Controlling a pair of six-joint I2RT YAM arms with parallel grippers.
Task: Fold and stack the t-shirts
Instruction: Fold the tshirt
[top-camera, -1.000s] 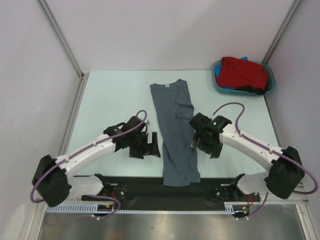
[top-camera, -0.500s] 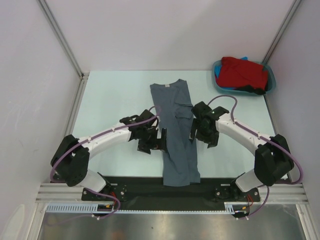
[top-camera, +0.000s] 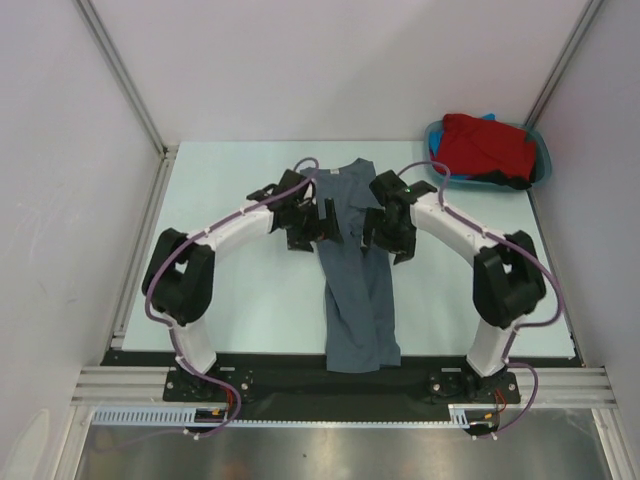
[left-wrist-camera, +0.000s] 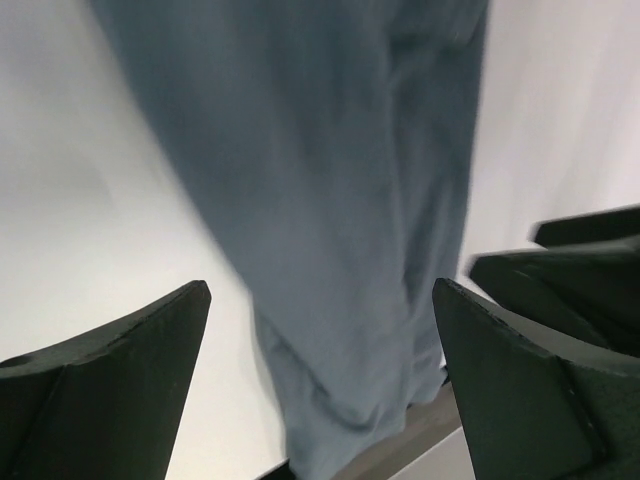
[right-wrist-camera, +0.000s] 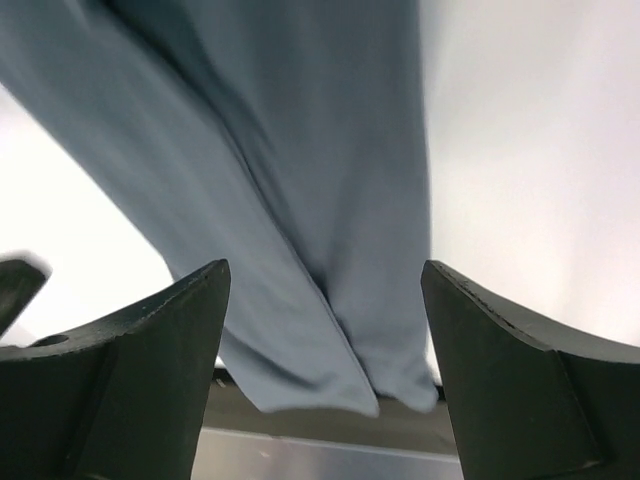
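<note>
Though rumpled, soft slate-grey t-shirt (top-camera: 356, 300)

I am seeing the slate-grey t-shirt (top-camera: 358, 300) showing matt, creased cloth on the smooth table (top-camera: 240, 300); at two o'clock, red cloth (top-camera: 487, 145) is filling a glossy plastic tub (top-camera: 541, 158).

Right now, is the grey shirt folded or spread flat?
Folded lengthwise: the grey shirt lies as a narrow strip, one layer overlapping.
</note>
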